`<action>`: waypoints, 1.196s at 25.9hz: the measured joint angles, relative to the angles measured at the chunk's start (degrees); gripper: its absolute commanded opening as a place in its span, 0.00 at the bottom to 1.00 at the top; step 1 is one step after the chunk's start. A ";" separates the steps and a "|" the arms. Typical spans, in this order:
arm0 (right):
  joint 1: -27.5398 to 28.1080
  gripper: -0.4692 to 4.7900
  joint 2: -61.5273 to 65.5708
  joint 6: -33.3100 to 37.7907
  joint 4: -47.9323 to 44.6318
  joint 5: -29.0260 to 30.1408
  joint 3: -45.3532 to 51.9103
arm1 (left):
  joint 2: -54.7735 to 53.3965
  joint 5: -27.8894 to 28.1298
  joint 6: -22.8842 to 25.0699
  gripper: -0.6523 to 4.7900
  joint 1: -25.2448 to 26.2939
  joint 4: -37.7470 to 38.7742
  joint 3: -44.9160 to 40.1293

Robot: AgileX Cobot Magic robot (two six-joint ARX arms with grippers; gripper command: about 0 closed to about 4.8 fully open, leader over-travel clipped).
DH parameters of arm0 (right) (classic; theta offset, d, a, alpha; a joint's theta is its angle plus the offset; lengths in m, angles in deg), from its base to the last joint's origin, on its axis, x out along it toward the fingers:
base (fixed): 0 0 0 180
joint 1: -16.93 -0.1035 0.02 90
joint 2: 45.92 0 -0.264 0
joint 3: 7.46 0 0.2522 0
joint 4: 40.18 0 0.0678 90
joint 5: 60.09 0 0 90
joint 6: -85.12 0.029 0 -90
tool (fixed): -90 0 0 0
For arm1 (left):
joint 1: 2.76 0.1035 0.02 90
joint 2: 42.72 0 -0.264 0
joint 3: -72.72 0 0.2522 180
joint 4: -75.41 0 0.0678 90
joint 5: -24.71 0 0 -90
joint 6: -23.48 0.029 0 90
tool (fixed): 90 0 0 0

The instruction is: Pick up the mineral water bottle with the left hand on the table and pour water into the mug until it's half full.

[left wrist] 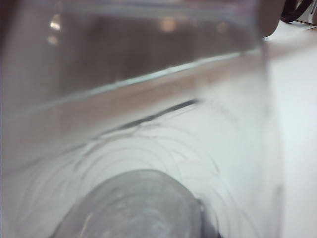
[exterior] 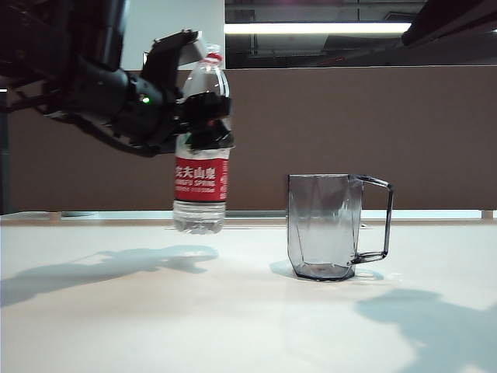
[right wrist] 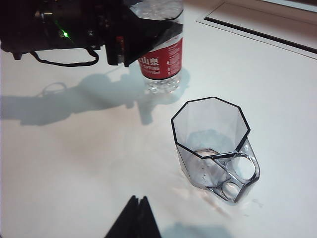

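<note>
Above white table (glossy): left fingers, bottle

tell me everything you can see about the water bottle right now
The water bottle is tall, clear ribbed plastic with a red neck ring and a red-and-white label. No cap is visible. It hangs upright, clear of the white table, casting a shadow there. The left gripper is clamped around its upper body, above the label, and nothing else touches it. It sits left of the grey see-through mug in the exterior view, not yet tilted. Its water level is hard to make out.
</note>
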 measured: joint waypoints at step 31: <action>0.00 0.07 0.00 0.02 0.00 0.02 0.00 | -9.46 -0.02 25.90 0.55 -4.83 5.20 10.86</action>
